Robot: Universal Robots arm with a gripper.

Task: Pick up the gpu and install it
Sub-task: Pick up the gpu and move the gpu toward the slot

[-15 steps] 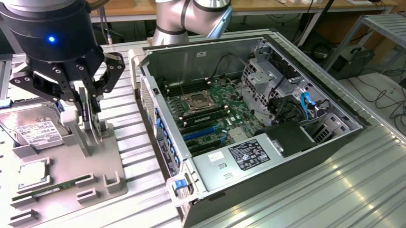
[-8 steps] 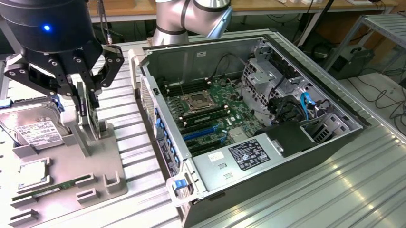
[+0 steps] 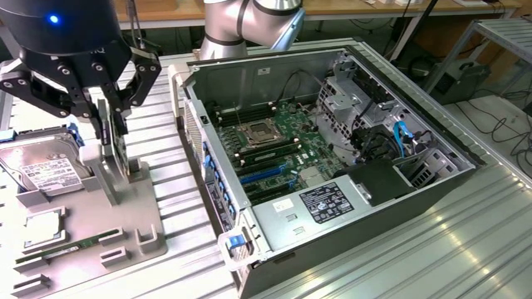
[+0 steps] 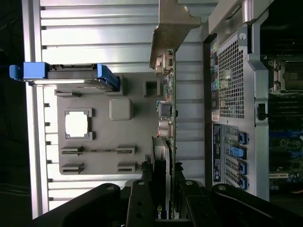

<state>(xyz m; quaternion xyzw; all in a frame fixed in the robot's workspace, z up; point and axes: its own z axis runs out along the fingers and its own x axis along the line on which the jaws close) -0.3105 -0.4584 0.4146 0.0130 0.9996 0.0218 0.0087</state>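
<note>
nearest in the exterior view, a flat grey plastic fixture tray (image 3: 83, 230) carries a narrow green memory stick (image 3: 71, 247) and, further back, a silver hard drive (image 3: 37, 167) with a white label. over the tray's upright holder (image 3: 126, 180), the black two-fingered gripper (image 3: 114, 128) is clamped on the thin black rectangular gpu (image 4: 161, 163). the card stands on edge with its pale metal bracket strip (image 4: 171, 23) at the end away from the fingers. we cannot tell whether the card touches the holder. beyond, on the exterior view's right, lies the open grey computer case (image 3: 249, 81).
</note>
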